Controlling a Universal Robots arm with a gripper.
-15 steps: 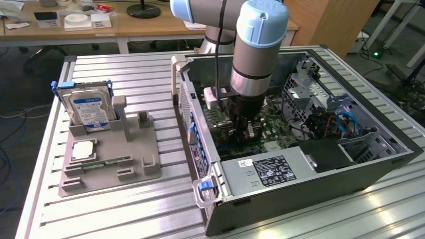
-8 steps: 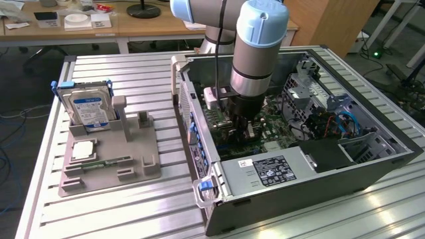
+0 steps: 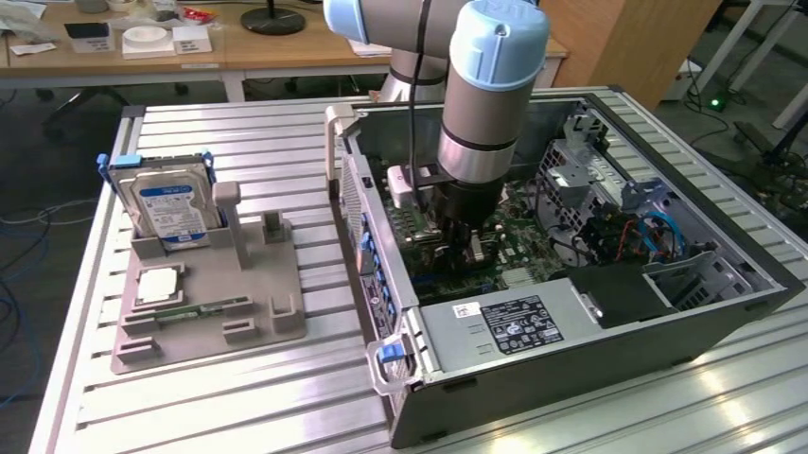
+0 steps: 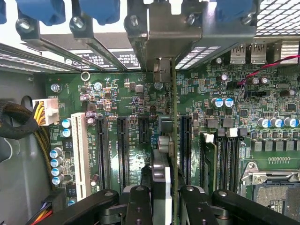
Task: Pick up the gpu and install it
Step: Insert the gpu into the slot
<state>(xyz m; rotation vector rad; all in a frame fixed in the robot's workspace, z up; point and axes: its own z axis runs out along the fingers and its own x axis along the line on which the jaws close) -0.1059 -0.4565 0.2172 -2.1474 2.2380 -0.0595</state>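
Green board (image 4: pixel 136 103) waits below; the end effector (image 4: pixel 164 197) holds the gpu (image 4: pixel 174 140) tight. A crooked card could miss its slot.

I see an open computer case (image 3: pixel 707 317) lying on the slatted metal table (image 3: pixel 253 397), its green motherboard (image 3: pixel 531 241) exposed. A grey power supply (image 3: pixel 505 326) with a label sits at the case's near end. On the exterior view's left, a grey holder tray (image 3: pixel 208 326) carries a blue-labelled hard drive (image 3: pixel 170 208) standing upright and a slim memory stick (image 3: pixel 189 310) lying flat. From the wrist view I make out black expansion slots (image 4: pixel 123 150), one white slot (image 4: pixel 80 154) and a yellow-and-black cable bundle (image 4: pixel 21 126).
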